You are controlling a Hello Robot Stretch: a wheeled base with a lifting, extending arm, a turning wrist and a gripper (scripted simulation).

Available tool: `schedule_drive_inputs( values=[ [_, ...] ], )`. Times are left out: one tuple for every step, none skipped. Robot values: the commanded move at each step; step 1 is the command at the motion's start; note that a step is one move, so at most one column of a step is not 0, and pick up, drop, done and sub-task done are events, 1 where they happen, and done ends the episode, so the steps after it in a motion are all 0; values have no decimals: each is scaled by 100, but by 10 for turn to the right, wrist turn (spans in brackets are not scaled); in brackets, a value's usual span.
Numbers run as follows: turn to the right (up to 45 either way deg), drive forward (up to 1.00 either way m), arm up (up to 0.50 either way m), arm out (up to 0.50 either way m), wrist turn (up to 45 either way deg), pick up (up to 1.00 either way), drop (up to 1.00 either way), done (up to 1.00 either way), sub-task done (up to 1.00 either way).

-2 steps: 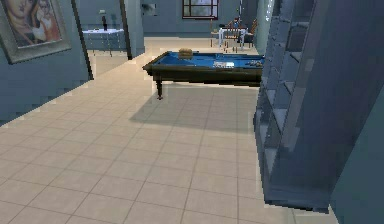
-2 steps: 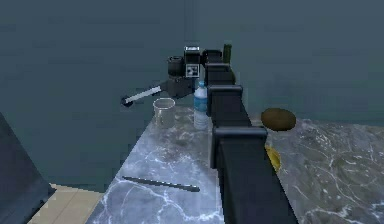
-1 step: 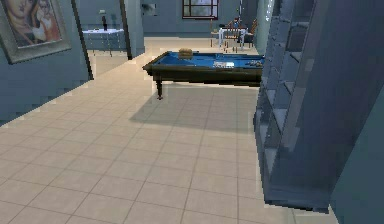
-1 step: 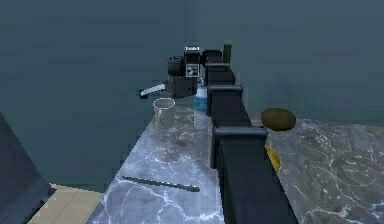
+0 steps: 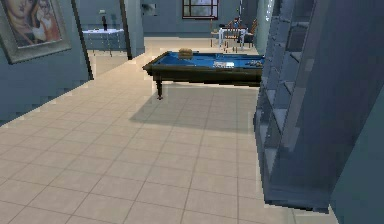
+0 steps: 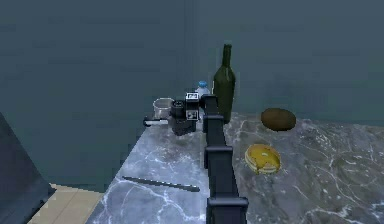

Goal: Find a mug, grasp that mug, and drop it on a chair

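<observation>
I've got the pincer (image 6: pixel 152 122) out above the marble counter (image 6: pixel 330 180), can't tell whether it grips anything, pale cup (image 6: pixel 162 104) close by its fingers, dark bottle (image 6: pixel 226 80) just right, brown loaf (image 6: pixel 278 120) farther right, blue pool table (image 5: pixel 205 68) ahead, chairs (image 5: pixel 232 36) far beyond it.

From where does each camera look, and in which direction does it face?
Forward view: on the robot, facing ahead and somewhat down, over tan floor to a blue pool table.
Arm side view: on the robot's body, facing sideways at a marble counter; the arm and gripper show.
Shared: the tan floor, at the arm side view's lower left corner.
</observation>
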Motion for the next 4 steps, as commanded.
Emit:
schedule_drive_inputs(
  values=[
    [0,0,0,0,0,100,0,0,0],
    [0,0,10,0,0,0,0,0,0],
    [0,0,2,0,0,0,0,0,0],
    [0,0,0,0,-450,0,0,0,0]
  ],
)
